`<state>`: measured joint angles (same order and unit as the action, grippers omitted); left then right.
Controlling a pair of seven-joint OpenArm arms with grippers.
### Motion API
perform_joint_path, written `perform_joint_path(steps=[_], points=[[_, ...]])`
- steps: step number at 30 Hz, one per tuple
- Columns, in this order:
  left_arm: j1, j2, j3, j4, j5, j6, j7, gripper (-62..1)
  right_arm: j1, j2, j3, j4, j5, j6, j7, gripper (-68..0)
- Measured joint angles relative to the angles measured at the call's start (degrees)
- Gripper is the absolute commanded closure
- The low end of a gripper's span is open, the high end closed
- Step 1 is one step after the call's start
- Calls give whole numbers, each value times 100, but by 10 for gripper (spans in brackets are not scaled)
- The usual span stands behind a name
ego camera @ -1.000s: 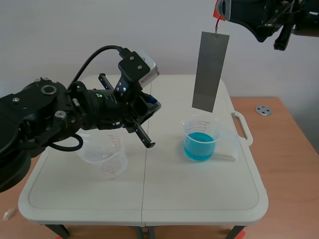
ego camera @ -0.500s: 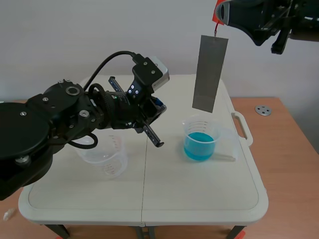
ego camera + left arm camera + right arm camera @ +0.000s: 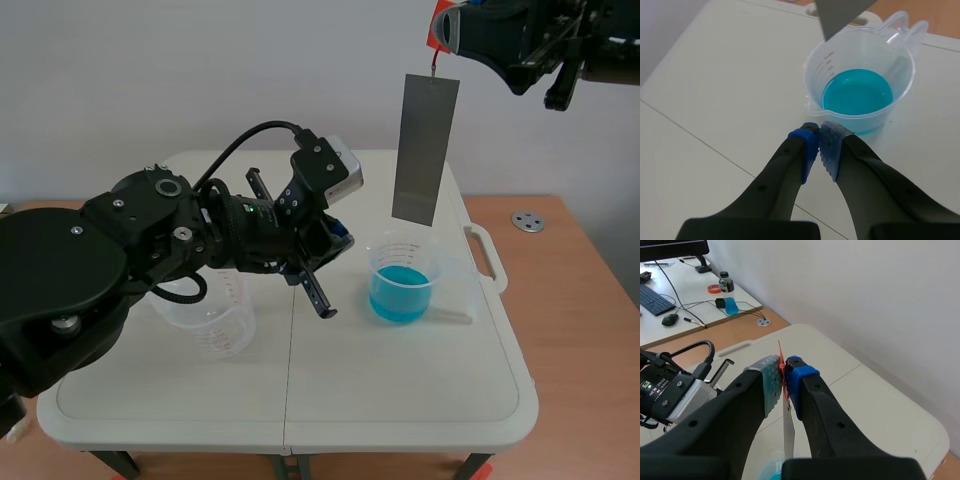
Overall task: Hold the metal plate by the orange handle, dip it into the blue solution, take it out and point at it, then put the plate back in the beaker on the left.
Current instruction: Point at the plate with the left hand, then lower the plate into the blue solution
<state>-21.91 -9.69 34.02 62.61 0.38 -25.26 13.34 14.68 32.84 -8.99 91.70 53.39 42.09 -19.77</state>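
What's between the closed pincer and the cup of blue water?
Only bare table, as the scene view shows; the left pincer and the cup stand apart.

The metal plate [image 3: 425, 150] is hanging upright from the right gripper [image 3: 437, 28], above the beaker of solution [image 3: 404, 280] sitting on the surface [image 3: 400, 390]. The left gripper [image 3: 325, 305] is hovering just left of that beaker, with the second beaker [image 3: 210, 320] standing further left, partly under the arm

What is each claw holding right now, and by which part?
The right claw grips the metal plate by its orange handle. The left claw is shut, holding nothing.
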Motion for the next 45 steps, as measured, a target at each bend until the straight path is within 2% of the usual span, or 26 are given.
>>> perform_joint_path(steps=[5,8,23,28,30,36,40,45], points=[[0,0,0,0,-490,-33,-177,-57,0,-15,0,0,-2,0,-2,-13],[-4,0,0,0,-662,-105,-249,-57,0,-15,0,0,-2,0,-2,-13],[9,-94,0,20,-662,-114,-254,-57,0,-15,0,0,-2,0,-2,-13],[490,-656,-310,581,-662,0,-426,-57,2,-15,0,0,-4,0,0,-13],[874,-990,-605,925,-667,92,-629,-58,2,-15,0,0,-20,-2,-2,-13],[2205,-2092,-1488,1976,-675,90,-1071,-58,2,-15,0,0,-149,0,17,-13],[3254,-2675,-2162,2535,-1008,332,-1364,-58,2,-20,0,0,-170,0,85,-13],[4732,-3202,-3274,2865,-1274,686,-1672,-58,2,-227,0,-90,-708,13,173,-13]])
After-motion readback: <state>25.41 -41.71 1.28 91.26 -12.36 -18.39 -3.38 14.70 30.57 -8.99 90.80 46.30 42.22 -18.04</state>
